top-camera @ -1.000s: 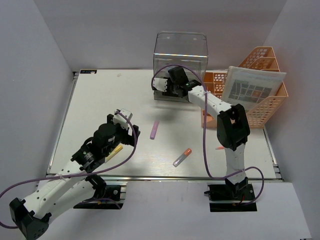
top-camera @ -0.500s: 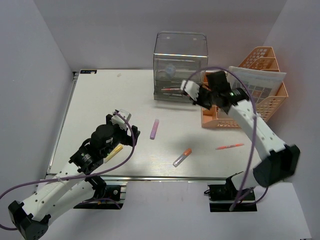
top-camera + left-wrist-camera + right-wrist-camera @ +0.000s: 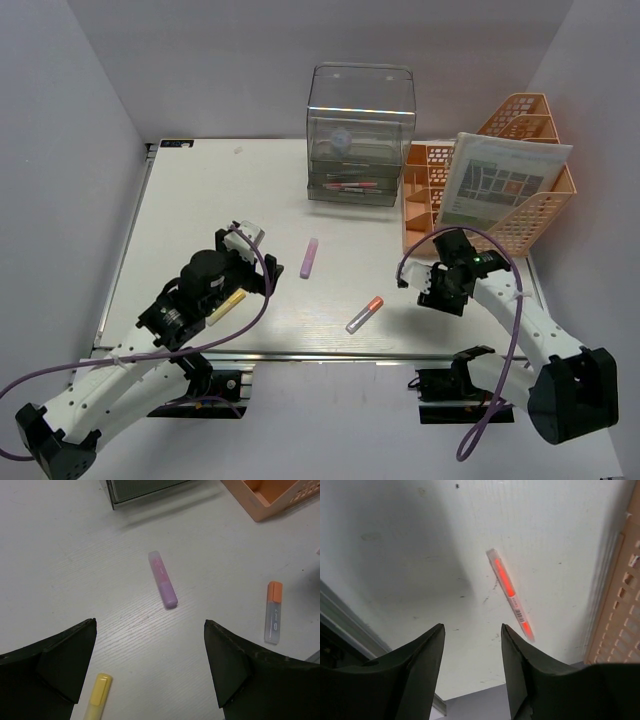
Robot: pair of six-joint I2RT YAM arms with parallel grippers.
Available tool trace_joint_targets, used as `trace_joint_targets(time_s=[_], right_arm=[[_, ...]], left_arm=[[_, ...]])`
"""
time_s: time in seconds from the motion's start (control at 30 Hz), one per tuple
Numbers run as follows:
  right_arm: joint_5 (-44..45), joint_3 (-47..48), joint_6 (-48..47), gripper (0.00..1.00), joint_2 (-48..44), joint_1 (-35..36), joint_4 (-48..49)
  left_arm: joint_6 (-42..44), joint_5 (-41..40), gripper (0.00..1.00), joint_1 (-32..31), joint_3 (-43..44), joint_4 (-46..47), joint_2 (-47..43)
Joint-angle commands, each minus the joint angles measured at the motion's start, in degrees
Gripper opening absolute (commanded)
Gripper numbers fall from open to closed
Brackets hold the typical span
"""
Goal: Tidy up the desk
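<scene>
The white desk (image 3: 200, 200) holds a purple highlighter (image 3: 310, 258), a grey marker with an orange cap (image 3: 365, 314) and a yellow highlighter (image 3: 226, 304). My left gripper (image 3: 250, 255) is open and empty above the desk. In the left wrist view the left gripper (image 3: 150, 625) has the yellow highlighter (image 3: 98, 695) by its left finger and the purple one (image 3: 162, 578) ahead. My right gripper (image 3: 437, 290) is open and empty at the front right. In the right wrist view the right gripper (image 3: 472, 627) hangs over a red pen (image 3: 510, 592), which is hidden in the top view.
A clear drawer box (image 3: 360, 130) stands at the back middle, with pens in its lower drawer. An orange mesh rack (image 3: 520, 215) at the back right holds a printed sheet (image 3: 505, 178). The rack (image 3: 620, 605) is close to the right gripper. The metal rail (image 3: 330, 353) runs along the front.
The right arm has swung from the drawer box back to the front right and now hangs over the red pen. The left arm has barely moved.
</scene>
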Motion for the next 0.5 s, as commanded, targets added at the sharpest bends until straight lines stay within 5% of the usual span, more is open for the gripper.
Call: trace_joint_targets(time_s=[0.0,0.47], right_arm=[[3.1,-0.7,-7.9,0.56,1.1,-1.1,3.8],[5.8,-1.3,-16.7,0.60,11.2,-7.1,14.1]], left_arm=[[0.3,0.8,0.98,0.0,-0.1,0.2,-1.6],[0.3,0.9,0.98,0.0,-0.2,0.2,-1.3]])
